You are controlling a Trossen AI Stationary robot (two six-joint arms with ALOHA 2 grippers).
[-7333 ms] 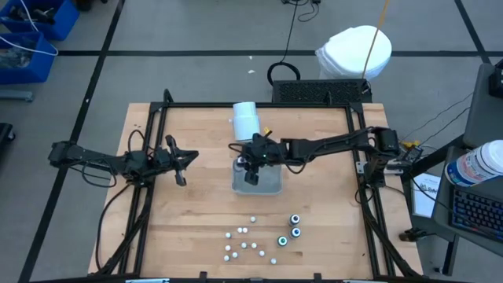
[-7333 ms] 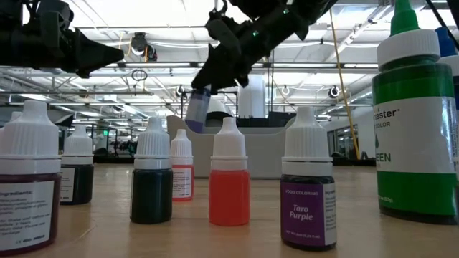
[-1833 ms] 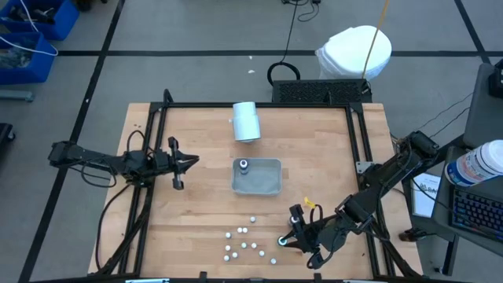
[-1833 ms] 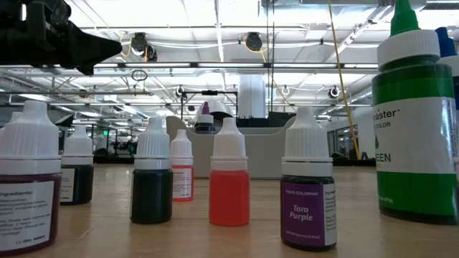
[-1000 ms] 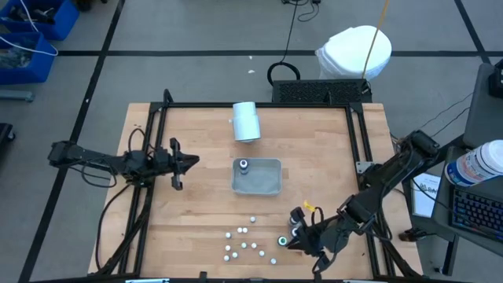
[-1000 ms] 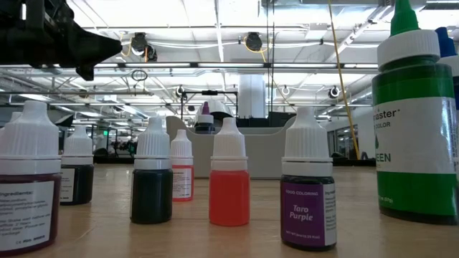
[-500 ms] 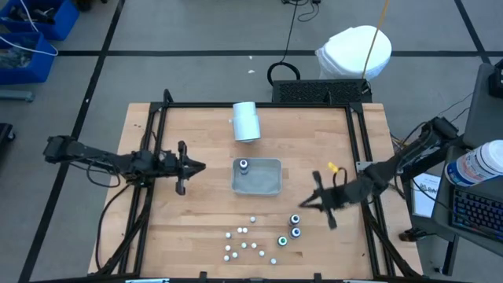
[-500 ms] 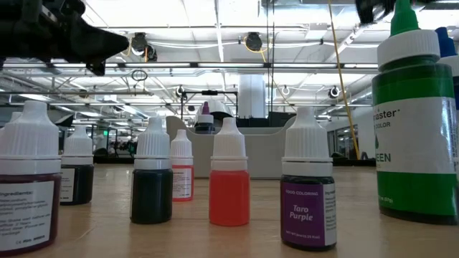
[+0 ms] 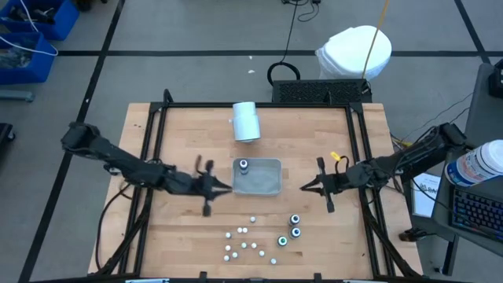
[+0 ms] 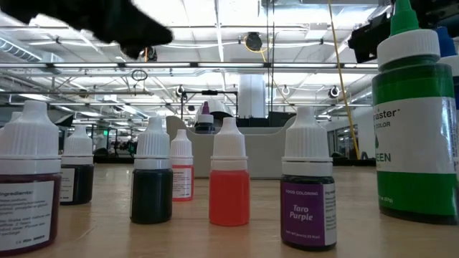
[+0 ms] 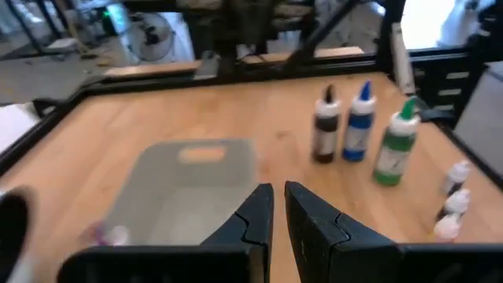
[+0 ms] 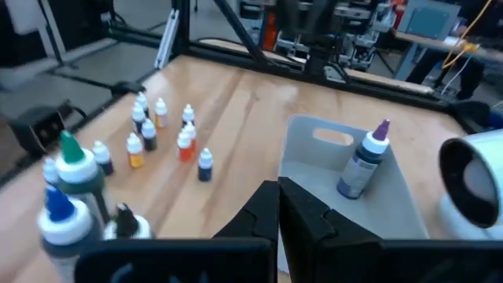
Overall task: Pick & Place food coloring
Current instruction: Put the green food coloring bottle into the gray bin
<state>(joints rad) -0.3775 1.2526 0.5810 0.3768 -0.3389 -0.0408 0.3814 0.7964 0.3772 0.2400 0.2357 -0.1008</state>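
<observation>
L gripper (image 9: 222, 189) first: I've got it raised well over the table just beside the grey tray's (image 9: 271, 189) left wall, fingers nearly pinched together w/ a thin gap, nothing between them. My guess is it's heading for the loose bottles, since that arm is reaching in across the board.

R gripper (image 9: 309, 187) sits on the tray's other side, a little apart from it, fingers clamped tight and empty. Parked there, it looks out of the L arm's way.

Outward: one purple-capped food coloring bottle (image 9: 244, 165) stands upright in the tray's far-left corner, so that one's placed. Rest are not yet in. Three bigger bottles (image 9: 292, 230), black, blue and green tops, stand close together near the table's front-right. The small whitish bottles (image 9: 245, 242) are scattered just left of them, some standing apart, but two touching side by side.

White cylinder (image 9: 246, 121) lies on its side beyond the tray, not part of the job.
</observation>
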